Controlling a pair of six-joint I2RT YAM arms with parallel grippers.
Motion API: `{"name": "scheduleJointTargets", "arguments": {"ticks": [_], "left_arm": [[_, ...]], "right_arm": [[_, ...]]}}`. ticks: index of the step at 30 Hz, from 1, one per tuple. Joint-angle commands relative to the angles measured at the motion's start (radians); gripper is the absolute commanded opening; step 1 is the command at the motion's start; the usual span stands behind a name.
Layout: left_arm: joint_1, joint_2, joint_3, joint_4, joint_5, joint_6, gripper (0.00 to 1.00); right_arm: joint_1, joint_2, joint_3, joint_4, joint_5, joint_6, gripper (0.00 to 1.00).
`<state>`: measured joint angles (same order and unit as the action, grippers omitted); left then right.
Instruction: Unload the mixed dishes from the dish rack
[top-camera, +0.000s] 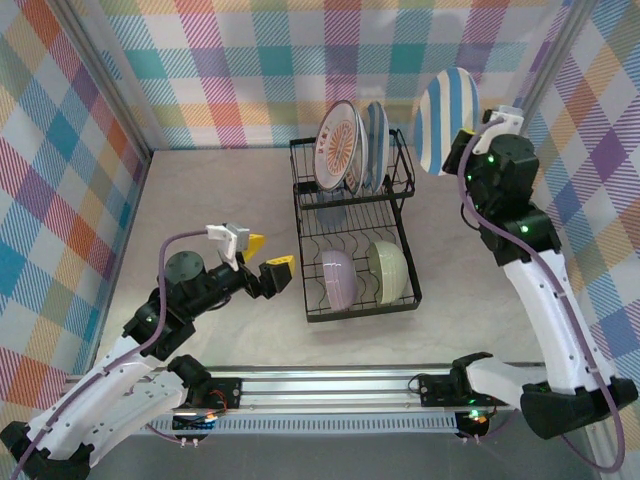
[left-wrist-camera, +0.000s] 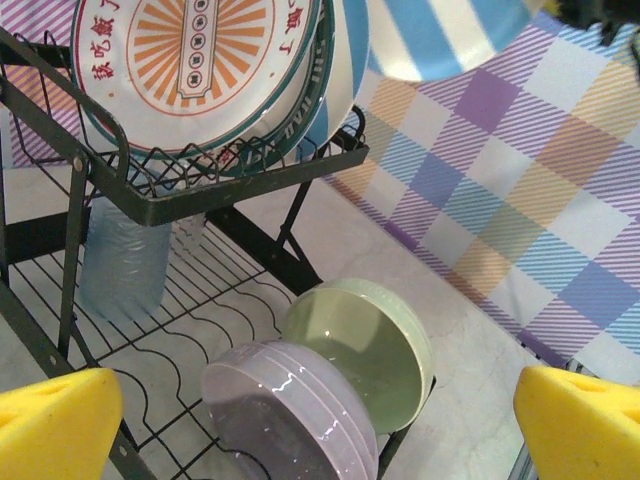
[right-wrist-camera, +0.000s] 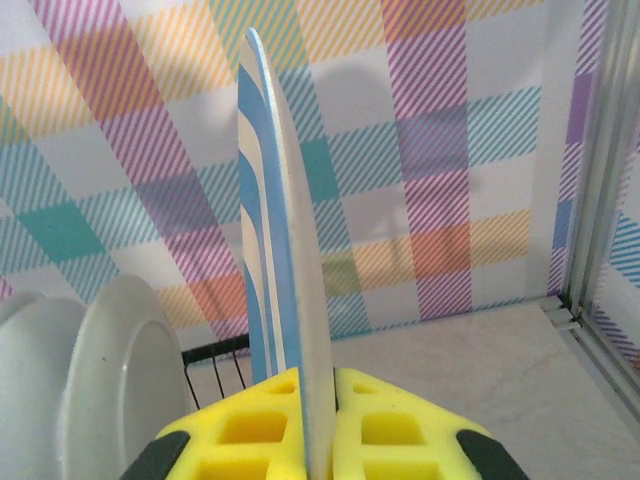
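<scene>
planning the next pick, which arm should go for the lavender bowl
Left. The left jaws stand open beside the dish rack, facing its lower tray and the lavender bowl. The right jaws are shut on the striped plate, held up in the air beside the upper basket.

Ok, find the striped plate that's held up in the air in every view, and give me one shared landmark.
Top external: striped plate upper right, up beside the dish rack.
Left wrist: plate at the top edge, right of centre, cropped.
Right wrist: plate centre, edge-on and upright, clamped in the right gripper with its yellow jaws.
Landmark: the black rack, lower left of the plate throughout.
</scene>
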<state>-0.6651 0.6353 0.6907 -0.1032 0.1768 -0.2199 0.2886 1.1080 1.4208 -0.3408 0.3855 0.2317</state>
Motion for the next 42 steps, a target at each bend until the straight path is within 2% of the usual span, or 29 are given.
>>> {"name": "scheduleJointTargets", "arguments": {"ticks": [1,7,12,19,25,32,37,42], "left_arm": [[0.0,0.015,0.066,-0.049,-0.029,-0.016,1.0],[0.001,0.065,0.146,-0.15,-0.058,-0.041,1.0],[0.006,0.106,0.188,-0.195,-0.024,-0.081,1.0],[0.044,0.145,0.264,-0.128,0.133,-0.223,1.0],[0.093,0.212,0.393,-0.114,0.23,-0.345,1.0],[0.133,0.324,0.528,-0.121,0.272,-0.468,0.99],[0.141,0.414,0.588,-0.124,0.304,-0.506,0.93],[0.143,0.466,0.597,-0.043,0.364,-0.547,0.83]], "right_arm": [[0.004,-0.073,0.01,0.005,0.005,0.081,0.0],[0.004,-0.219,-0.023,-0.055,-0.118,0.188,0.0],[0.004,-0.275,-0.01,-0.099,-0.303,0.253,0.0],[0.004,-0.217,0.045,-0.153,-0.626,0.342,0.0],[0.004,-0.134,0.075,-0.101,-0.836,0.42,0.0],[0.004,-0.064,0.094,-0.05,-0.952,0.497,0.0],[0.004,-0.044,0.085,-0.021,-0.996,0.533,0.0],[0.004,-0.031,0.079,-0.002,-1.029,0.559,0.0]]}}
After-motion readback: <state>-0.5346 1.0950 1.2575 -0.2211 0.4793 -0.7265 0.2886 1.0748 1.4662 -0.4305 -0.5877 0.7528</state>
